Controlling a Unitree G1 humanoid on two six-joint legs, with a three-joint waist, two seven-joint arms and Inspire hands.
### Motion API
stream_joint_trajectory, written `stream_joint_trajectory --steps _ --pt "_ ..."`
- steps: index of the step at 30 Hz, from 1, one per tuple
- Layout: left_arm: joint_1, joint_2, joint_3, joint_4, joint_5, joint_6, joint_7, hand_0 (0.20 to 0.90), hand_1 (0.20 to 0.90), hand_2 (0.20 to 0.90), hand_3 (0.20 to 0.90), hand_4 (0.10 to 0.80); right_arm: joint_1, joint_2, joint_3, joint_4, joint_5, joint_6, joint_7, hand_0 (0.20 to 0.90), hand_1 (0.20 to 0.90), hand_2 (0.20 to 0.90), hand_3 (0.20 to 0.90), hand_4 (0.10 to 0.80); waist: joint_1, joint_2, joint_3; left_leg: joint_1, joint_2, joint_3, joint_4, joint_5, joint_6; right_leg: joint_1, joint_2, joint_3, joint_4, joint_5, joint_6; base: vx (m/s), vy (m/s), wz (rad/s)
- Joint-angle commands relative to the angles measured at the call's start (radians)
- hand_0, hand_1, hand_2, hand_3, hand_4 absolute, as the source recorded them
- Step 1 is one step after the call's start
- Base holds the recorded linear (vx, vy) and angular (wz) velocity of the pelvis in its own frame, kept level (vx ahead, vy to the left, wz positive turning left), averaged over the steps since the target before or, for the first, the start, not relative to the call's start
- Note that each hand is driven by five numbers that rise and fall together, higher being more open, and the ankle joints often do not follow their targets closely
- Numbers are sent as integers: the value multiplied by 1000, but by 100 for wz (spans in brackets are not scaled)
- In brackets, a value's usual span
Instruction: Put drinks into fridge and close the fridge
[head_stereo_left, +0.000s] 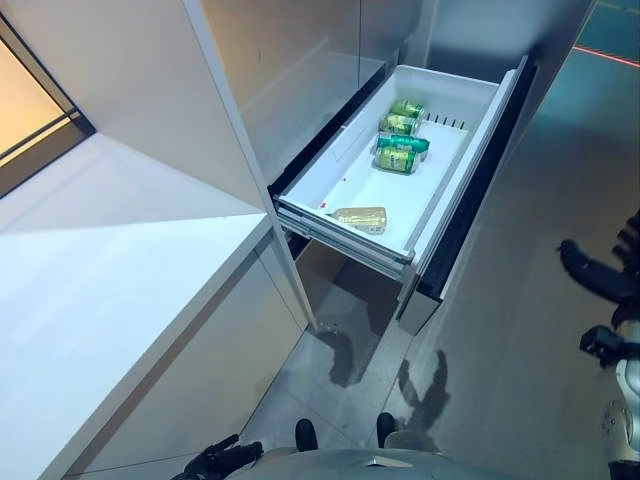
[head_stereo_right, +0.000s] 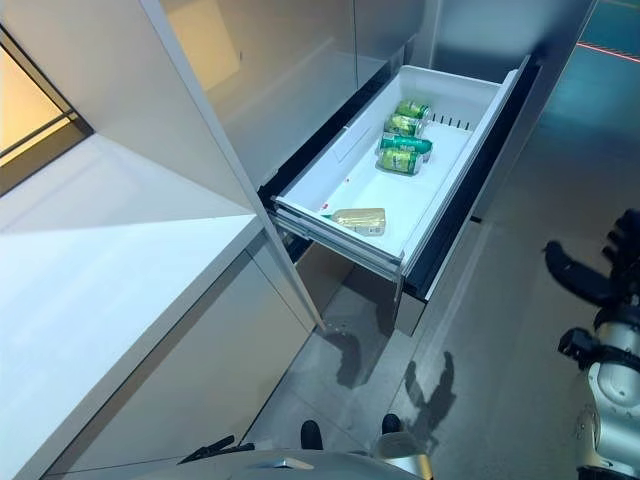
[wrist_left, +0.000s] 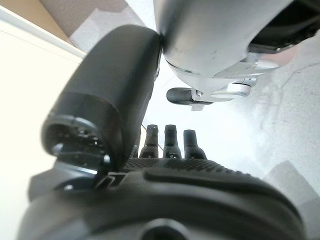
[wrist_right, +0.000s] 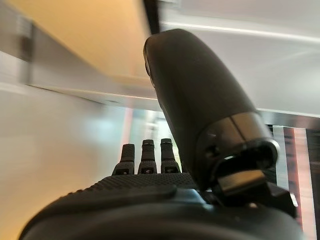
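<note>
Right, drinks (head_stereo_left: 398, 140) lie in the open fridge drawer (head_stereo_left: 345, 180), both hands empty w/ straight fingers: left hand (head_stereo_left: 215, 460) low, right hand (head_stereo_left: 600, 275) well apart (risk: shove rolls cans, drawer jams).

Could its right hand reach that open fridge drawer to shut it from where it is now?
Probably yes. The right hand hangs empty beside the drawer, fingers straight, with only bare floor between. The drawer's dark front faces that side.
</note>
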Motion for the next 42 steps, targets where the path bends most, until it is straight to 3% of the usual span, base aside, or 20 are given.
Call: stream_joint_trajectory --steps 1,7,14,28,34,42 --pt "65 38 -5 33 36 25 23 900 900 900 900 800 -64 -47 -43 -100 27 -48 37 900 900 900 900 800 5 -18 33 -61 -73 28 224 -168 61 -139 3 4 255 -82 -44 -51 120 0" --pt "2 53 -39 25 -52 27 35 900 900 900 900 800 -141 -83 39 -50 69 -15 74 900 900 900 900 800 -5 -3 131 -218 -74 57 418 -222 82 -298 -12 2 455 -152 -85 -148 36 -10" --pt "-52 71 -53 17 -99 54 68 900 900 900 900 800 -228 -93 135 -10 35 -6 73 900 900 900 900 800 15 -6 199 -367 -77 31 595 -269 100 -420 -11 0 639 -209 -121 -54 -37 5" --pt "-162 78 -140 -5 -136 74 104 900 900 900 900 800 -678 -192 445 34 -126 66 175 900 900 900 900 800 76 17 300 -487 -77 9 612 -190 70 -532 2 -13 652 -169 -127 -74 -19 0" --pt "-202 82 -166 -34 -149 89 147 900 900 900 900 800 -844 -154 599 39 -171 104 209 900 900 900 900 800 111 12 326 -535 -79 4 650 -183 68 -567 3 -22 672 -164 -126 -49 -29 -5" --pt "-239 71 -205 -56 -150 106 178 900 900 900 900 800 -1039 -39 778 101 -204 135 218 900 900 900 900 800 163 19 337 -576 -93 -17 718 -192 70 -589 -10 -34 713 -172 -130 5 -9 7"
